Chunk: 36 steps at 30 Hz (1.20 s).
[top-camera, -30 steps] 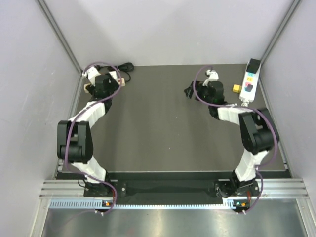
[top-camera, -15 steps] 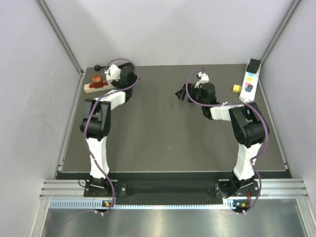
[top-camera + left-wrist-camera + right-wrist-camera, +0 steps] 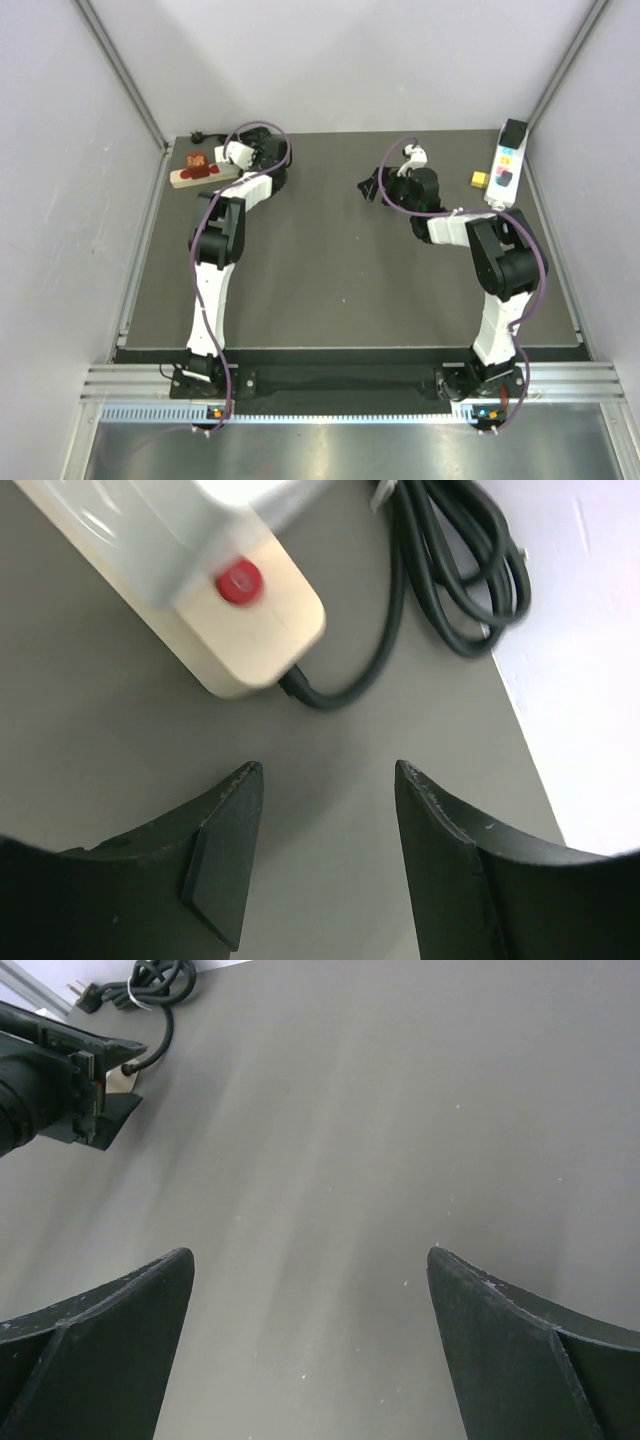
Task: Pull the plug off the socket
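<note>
A cream socket strip point(image 3: 203, 173) lies at the far left of the dark table, with a reddish-brown plug point(image 3: 197, 160) seated on top. In the left wrist view the socket strip point(image 3: 235, 610) shows its red switch point(image 3: 240, 581), and a pale blurred block point(image 3: 215, 505) stands on it at the top edge. My left gripper point(image 3: 230, 160) point(image 3: 325, 780) hovers just off the strip's switch end, open, nothing between its fingers. My right gripper point(image 3: 372, 186) point(image 3: 310, 1270) hangs wide open over bare table at the middle back.
The strip's black cord point(image 3: 450, 570) coils against the back wall, its own plug point(image 3: 200, 136) lying loose. A white control box point(image 3: 505, 165) and a small yellow block point(image 3: 481, 179) sit at the far right. Enclosure walls close in the left, right and back.
My left arm has swung from the left edge to a straight reach along the back, just right of the strip. Its jaws have narrowed. The right gripper shifted slightly left.
</note>
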Motion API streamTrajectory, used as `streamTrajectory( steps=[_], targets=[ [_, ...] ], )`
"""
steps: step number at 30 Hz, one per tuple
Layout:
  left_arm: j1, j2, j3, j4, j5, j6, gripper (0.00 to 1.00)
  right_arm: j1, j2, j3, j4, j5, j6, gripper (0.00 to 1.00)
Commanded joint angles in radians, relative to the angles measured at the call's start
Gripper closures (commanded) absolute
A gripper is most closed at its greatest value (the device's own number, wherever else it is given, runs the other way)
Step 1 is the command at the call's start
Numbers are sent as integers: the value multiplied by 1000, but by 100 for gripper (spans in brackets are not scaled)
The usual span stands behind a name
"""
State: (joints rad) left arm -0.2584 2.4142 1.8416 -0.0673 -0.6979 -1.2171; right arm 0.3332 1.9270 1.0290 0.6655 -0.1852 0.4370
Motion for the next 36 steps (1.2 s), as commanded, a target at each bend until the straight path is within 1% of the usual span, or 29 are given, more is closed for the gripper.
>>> streamTrajectory(
  steps=[1, 8, 11, 13, 16, 17, 19, 20, 22, 23, 24, 25, 26, 27, 31, 33, 34, 35, 36],
  targets=[
    [10, 14, 42, -34, -103, -50, 40, -8, -57, -4, 77, 3, -15, 0],
    [39, 88, 119, -39, -112, -13, 41, -11, -45, 2, 86, -13, -4, 0],
    [47, 130, 194, -49, -114, -4, 41, -14, -42, 3, 86, -17, 0, 0],
    [51, 157, 217, -36, -107, 7, 45, -14, -39, 6, 86, -19, 2, 0],
    [53, 193, 272, -37, -97, 21, 48, -14, -36, 13, 85, -22, 2, 0],
    [54, 200, 287, -35, -92, 24, 51, -14, -34, 14, 83, -23, 3, 0],
    [54, 207, 288, -22, -81, 22, 55, -16, -33, 19, 83, -23, 3, 0],
    [54, 209, 286, -17, -78, 28, 60, -14, -33, 20, 79, -25, 5, 0],
    [54, 210, 283, -14, -77, 43, 66, -16, -31, 23, 74, -23, 3, 0],
    [54, 209, 274, -12, -78, 50, 74, -16, -30, 23, 72, -23, 3, 0],
    [54, 206, 263, -9, -78, 54, 76, -14, -29, 25, 69, -23, 3, 0],
    [56, 192, 252, -2, -72, 54, 84, -14, -31, 28, 68, -23, 2, 0],
    [57, 183, 217, 7, -66, 56, 88, -14, -31, 26, 68, -23, 2, 0],
    [57, 171, 196, 20, -58, 62, 100, -16, -30, 26, 66, -23, 2, 0],
    [53, 62, 69, 60, -32, 134, 100, -16, -23, 40, 54, -28, 2, 0],
    [53, 11, -43, 110, -11, 157, 100, -16, -17, 52, 43, -33, 5, 0],
    [51, -45, -86, 130, -5, 174, 100, -16, -10, 58, 27, -37, 6, 0],
    [47, -78, -172, 158, -2, 180, 100, -16, -7, 65, 19, -40, 6, 0],
    [42, -107, -218, 184, -2, 185, 100, -16, -5, 71, 16, -43, 9, 0]
  ],
)
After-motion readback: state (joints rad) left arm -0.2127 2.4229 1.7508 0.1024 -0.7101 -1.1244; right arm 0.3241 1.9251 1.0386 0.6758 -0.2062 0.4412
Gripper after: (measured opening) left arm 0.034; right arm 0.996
